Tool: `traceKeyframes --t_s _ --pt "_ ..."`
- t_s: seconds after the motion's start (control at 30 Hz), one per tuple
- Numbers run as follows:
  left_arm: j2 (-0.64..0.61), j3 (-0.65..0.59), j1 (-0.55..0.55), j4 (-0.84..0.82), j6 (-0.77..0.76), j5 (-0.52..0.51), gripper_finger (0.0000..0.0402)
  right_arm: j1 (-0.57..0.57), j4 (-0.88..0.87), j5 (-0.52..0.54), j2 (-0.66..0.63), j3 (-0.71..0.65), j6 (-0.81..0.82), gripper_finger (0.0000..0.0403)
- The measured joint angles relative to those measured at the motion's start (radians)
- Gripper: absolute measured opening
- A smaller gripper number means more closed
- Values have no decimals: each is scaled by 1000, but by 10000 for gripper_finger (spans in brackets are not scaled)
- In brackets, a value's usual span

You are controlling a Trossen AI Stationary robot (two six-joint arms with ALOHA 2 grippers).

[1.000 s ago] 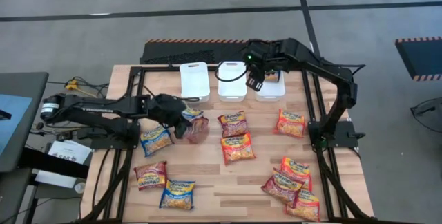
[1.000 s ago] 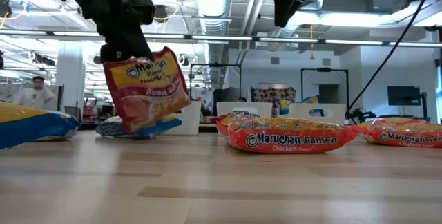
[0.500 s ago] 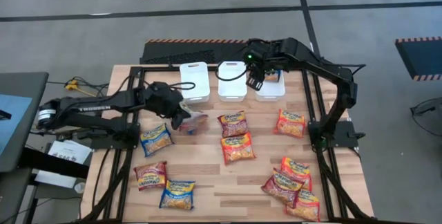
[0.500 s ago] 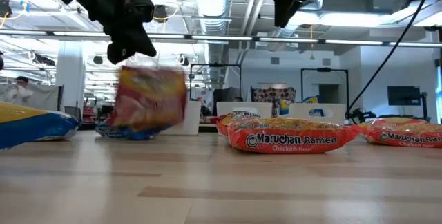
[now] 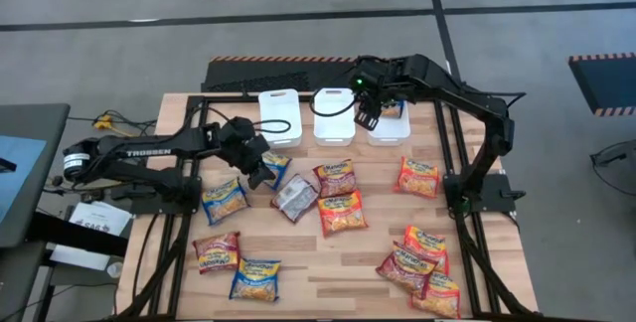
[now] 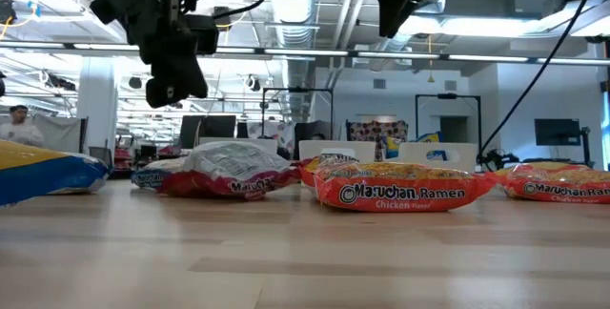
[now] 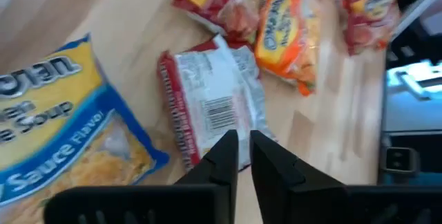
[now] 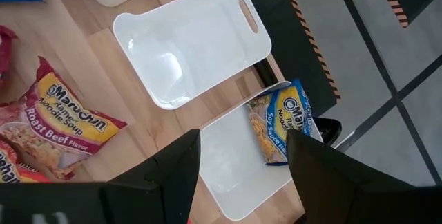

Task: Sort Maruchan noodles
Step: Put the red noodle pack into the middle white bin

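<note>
My left gripper [image 5: 260, 169] hangs over the table's left half, holding nothing; in its wrist view the left gripper [image 7: 244, 148] is open by a narrow slit. Just beyond it a dark red packet [image 5: 295, 198] lies flat, silver barcode side [image 7: 219, 103] up, between a blue packet [image 5: 275, 166] and another dark red one [image 5: 336, 176]. My right gripper [image 5: 366, 113] hovers partly open [image 8: 242, 155] over the far row of three white bins. The right bin [image 5: 388, 128] holds one blue packet [image 8: 283, 131]. Other packets lie scattered on the wood.
White bins stand at the far edge: left [image 5: 280, 115], middle [image 5: 334, 118] and right. Loose packets include blue [image 5: 224, 201], orange [image 5: 341, 212], orange [image 5: 418, 176], dark red [image 5: 216, 251], blue [image 5: 255, 278] and a pile near the right corner [image 5: 417, 262]. Bare wood lies at the near middle.
My left gripper held the dark red packet lifted and hanging a second ago, then let it go. The packet fell toward the right and now lies flat on the table with its silver back up. The gripper stayed aloft, shifting slightly toward the far edge.
</note>
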Motion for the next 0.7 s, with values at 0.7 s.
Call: traceKeyframes --t_s 0.7 --pt "2 0 -301 161 -150 -354 103 11 -70 -5 0 0 96 240"
